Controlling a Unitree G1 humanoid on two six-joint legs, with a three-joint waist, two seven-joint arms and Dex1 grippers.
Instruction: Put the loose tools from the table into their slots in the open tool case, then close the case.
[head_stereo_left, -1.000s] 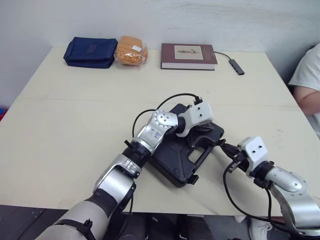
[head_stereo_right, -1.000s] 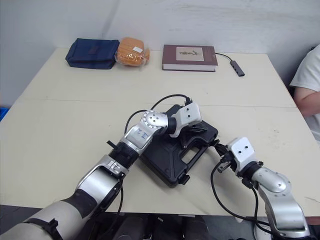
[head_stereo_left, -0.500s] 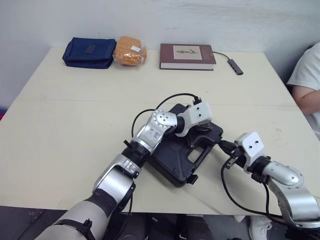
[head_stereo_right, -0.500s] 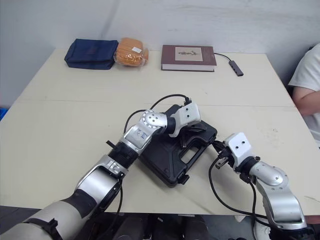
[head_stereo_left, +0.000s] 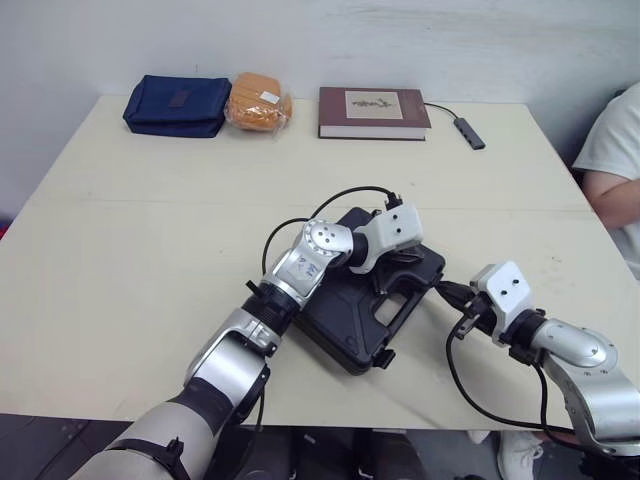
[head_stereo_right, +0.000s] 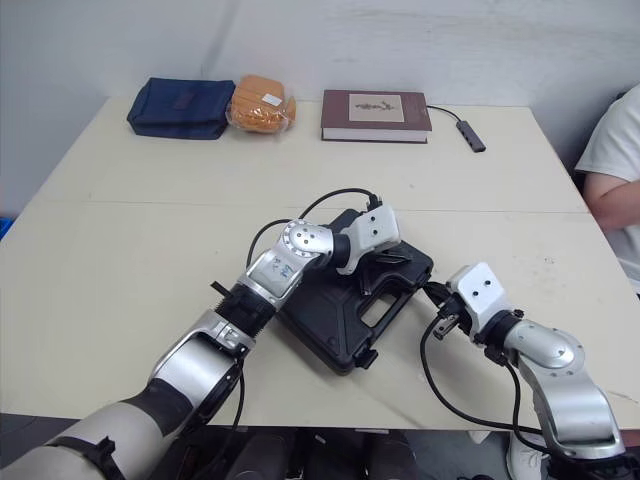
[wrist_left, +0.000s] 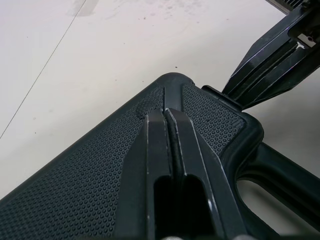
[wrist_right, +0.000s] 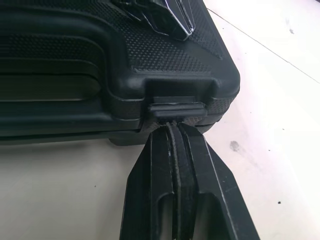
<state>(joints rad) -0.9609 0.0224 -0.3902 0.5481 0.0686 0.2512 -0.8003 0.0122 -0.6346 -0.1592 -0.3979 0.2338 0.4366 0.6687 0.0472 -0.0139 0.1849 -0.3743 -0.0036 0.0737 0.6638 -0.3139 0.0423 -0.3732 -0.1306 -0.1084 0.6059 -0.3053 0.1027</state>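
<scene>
the black case (head_stereo_left: 347, 326) lies flat on the table (head_stereo_left: 130, 230), near the front edge and a little right of the middle. it sits at an angle to that edge, and its lid is down. its moulded handle (wrist_left: 280, 167) runs along the side that faces the right arm, with bare table showing through the handle opening.

the left gripper (wrist_left: 165, 114) rests on the pebbled lid at the corner beside the handle. its two fingers are pressed together, with just a thin seam between them, and the tips are on the lid surface. they are clamped on nothing.

the right gripper (wrist_right: 172, 129) comes in low over the table from the right side. its fingers are also together and hold nothing. their tips touch the underside of the small latch (wrist_right: 175, 108) that sits in a notch in the case's edge, at the same corner where the left gripper rests. from the left wrist, the right fingers (wrist_left: 272, 65) are seen meeting the case just beyond that corner. a second latch (head_stereo_left: 383, 357) juts from the same edge, nearer the front of the table.

along the far edge of the table, well apart from the case, lie a blue pouch (head_stereo_left: 178, 104), an orange packet (head_stereo_left: 260, 100) just beside it, a dark red book (head_stereo_left: 374, 111), and a small adapter (head_stereo_left: 470, 132) on a cable. a person's sleeve (head_stereo_left: 615, 140) shows at the right side of the table.
</scene>
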